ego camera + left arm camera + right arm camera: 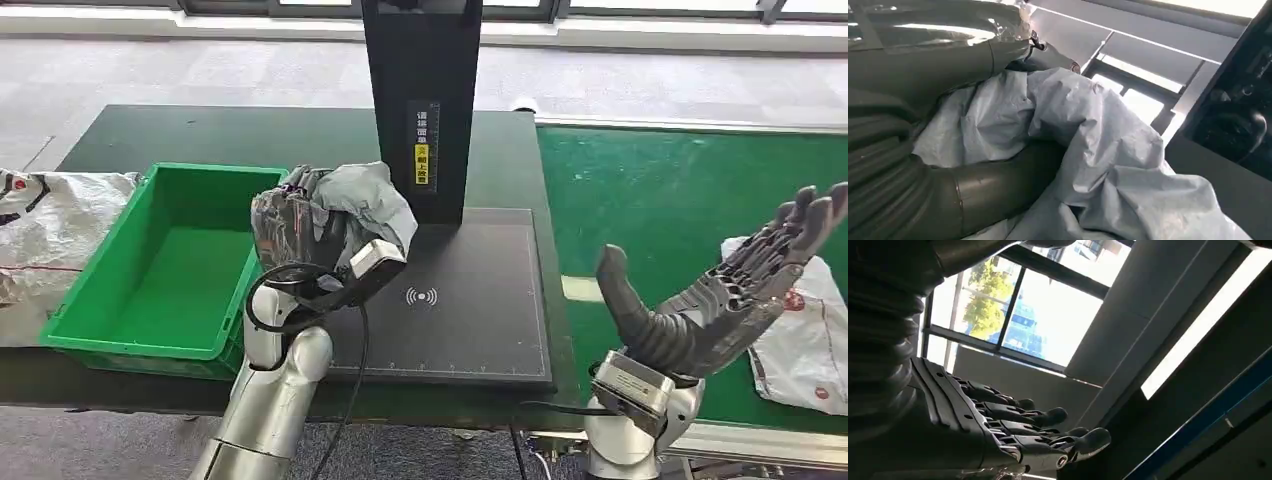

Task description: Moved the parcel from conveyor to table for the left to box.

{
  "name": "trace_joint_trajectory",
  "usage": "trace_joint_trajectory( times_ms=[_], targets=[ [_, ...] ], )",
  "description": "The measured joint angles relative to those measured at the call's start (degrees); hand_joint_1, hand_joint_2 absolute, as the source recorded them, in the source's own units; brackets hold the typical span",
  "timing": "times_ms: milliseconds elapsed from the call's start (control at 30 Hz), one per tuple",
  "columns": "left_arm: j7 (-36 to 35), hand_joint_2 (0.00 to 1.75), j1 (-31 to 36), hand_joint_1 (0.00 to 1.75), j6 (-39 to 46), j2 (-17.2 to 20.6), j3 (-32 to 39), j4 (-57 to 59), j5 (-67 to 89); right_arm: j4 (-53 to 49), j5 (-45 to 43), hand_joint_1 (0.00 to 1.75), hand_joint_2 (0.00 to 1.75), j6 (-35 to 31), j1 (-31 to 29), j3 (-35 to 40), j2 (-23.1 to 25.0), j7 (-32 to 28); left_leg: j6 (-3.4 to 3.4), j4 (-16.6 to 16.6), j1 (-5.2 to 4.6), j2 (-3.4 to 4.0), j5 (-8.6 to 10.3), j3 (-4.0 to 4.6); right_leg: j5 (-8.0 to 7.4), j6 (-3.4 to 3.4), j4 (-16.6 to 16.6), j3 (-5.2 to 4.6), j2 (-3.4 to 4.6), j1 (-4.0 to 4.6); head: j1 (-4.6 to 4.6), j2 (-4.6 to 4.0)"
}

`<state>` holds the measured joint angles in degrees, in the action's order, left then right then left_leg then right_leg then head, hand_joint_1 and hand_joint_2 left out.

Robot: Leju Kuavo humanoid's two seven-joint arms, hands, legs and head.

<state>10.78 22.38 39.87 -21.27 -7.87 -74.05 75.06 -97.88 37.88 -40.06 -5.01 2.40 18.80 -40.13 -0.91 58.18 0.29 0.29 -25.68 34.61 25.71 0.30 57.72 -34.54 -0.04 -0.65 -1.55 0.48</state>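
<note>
My left robot hand (300,225) grasps the grey parcel (370,205) beside the green box (160,265); my right robot hand (730,290) hovers released, fingers spread.

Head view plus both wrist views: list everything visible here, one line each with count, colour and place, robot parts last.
held parcel: one, grey crumpled bag, gripped by the left hand between the bin and the scanner post
bin: one, green, nothing visible inside, on the table's left side
scanner pad: one, black with white edge lines, middle of the table
scanner post: one, black with a labelled strip, upright at the pad's far edge
table: one, dark green
conveyor: one, bright green belt, right of the table
parcel on conveyor: one, white bag, behind the right hand
bag at left edge: one, white, beside the bin
left hand: holds the grey parcel
right hand: raised over the conveyor, fingers spread, holds nothing
</note>
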Motion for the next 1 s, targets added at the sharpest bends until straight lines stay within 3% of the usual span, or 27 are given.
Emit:
trace_joint_trajectory(
  times_ms=[300,700,1000],
  targets=[
    [4.11,1.75,-0.69,1.75,0.00,0.22,3.95,-3.17,-4.53,0.00,0.33,0.00,1.75,0.00,0.03,-0.15,0.00,0.00,-0.01,-0.01,0.04,-0.01,0.00,0.00,0.01,-0.01,0.00,-0.01,0.00,0.05,0.00,0.00],
    [10.49,1.75,1.98,1.75,0.00,0.31,18.38,-4.20,-3.74,1.16,0.50,0.00,1.75,0.02,0.04,-0.85,0.00,0.02,-0.01,-0.01,0.04,0.00,0.01,-0.03,0.00,-0.01,0.01,-0.02,0.03,0.04,0.00,0.00],
    [10.47,1.75,3.04,1.75,0.00,0.31,22.29,-2.16,-3.04,2.08,0.48,0.00,1.75,0.02,0.03,-0.98,0.00,0.02,-0.02,-0.01,0.04,0.00,0.01,-0.03,0.00,-0.02,0.01,-0.03,0.03,0.03,0.00,0.00]
  ],
)
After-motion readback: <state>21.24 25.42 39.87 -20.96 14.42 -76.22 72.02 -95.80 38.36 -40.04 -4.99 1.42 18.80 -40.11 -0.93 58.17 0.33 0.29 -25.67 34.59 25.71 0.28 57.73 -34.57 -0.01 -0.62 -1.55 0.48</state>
